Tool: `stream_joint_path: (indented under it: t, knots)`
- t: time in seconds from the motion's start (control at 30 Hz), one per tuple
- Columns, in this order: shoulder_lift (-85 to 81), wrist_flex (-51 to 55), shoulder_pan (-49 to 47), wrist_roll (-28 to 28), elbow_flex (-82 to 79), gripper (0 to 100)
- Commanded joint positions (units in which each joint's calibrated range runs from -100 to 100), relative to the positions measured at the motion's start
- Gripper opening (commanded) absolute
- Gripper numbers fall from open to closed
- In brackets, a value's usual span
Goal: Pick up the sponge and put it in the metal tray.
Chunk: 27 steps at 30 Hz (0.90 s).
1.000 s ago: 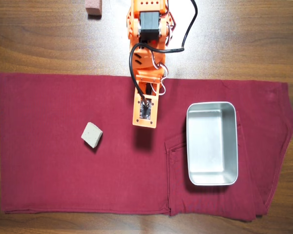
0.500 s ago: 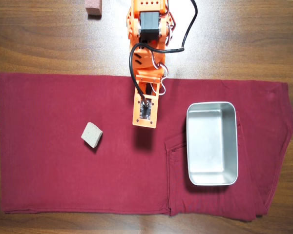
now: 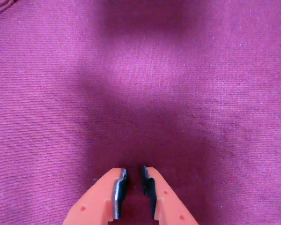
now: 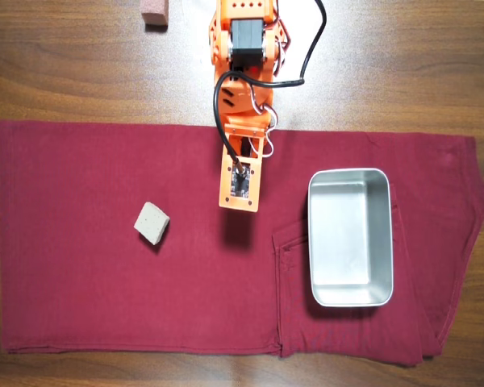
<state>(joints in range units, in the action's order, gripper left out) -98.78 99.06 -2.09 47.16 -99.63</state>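
Observation:
The sponge (image 4: 152, 223), a small pale grey-beige block, lies on the dark red cloth at the left in the overhead view. The metal tray (image 4: 351, 242), shiny and empty, stands on the cloth at the right. My orange arm (image 4: 240, 181) reaches down from the top centre, between the two and touching neither. In the wrist view my gripper (image 3: 134, 180) points at bare cloth. Its jaws are nearly together, with only a narrow gap and nothing between them. The sponge and the tray are out of the wrist view.
The dark red cloth (image 4: 81, 282) covers most of the wooden table (image 4: 64, 72). A pinkish-red block (image 4: 154, 12) sits on the wood at the top left, beside the arm's base. A black cable (image 4: 310, 56) loops by the arm.

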Motion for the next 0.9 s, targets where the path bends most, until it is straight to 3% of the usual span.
stream_joint_path:
  t: [0.0, 0.43, 0.5, 0.6, 0.67, 0.73, 0.83, 0.87]
  knots:
    - [0.4, 0.9, -0.2, 0.0, -0.4, 6]
    - [0.4, 0.9, -0.2, 0.0, -0.4, 6]
    - [0.4, 0.9, -0.7, 0.3, -0.4, 10]
    - [0.4, 0.9, 0.8, 0.2, -0.4, 0]
    - [0.5, 0.9, 1.5, 0.7, -0.4, 0]
    - [1.7, -12.2, 6.0, 0.4, 0.3, 1]
    - [11.9, -52.4, 16.1, -0.6, -0.1, 13]
    - [17.8, -61.4, 18.8, -0.1, 1.3, 16]
